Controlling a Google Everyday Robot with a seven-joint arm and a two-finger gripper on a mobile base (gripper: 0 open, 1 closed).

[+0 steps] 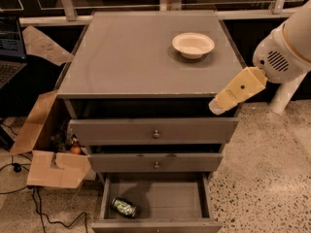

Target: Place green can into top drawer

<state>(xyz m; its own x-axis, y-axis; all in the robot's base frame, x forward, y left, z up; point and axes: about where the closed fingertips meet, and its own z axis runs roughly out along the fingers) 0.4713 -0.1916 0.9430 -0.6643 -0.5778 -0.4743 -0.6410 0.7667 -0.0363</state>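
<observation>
The green can lies on its side at the front left of the open bottom drawer. The top drawer, a broad grey front with a small round knob, stands pulled out a little, with a dark gap under the cabinet top. My gripper, at the end of a tan link below the white arm housing, hangs at the cabinet's front right corner, just above the right end of the top drawer. It is well above and to the right of the can, and holds nothing that I can see.
A white bowl sits on the grey cabinet top, back right. The narrower middle drawer is pulled out slightly. Torn cardboard boxes and cables lie on the floor to the left. Speckled floor extends to the right.
</observation>
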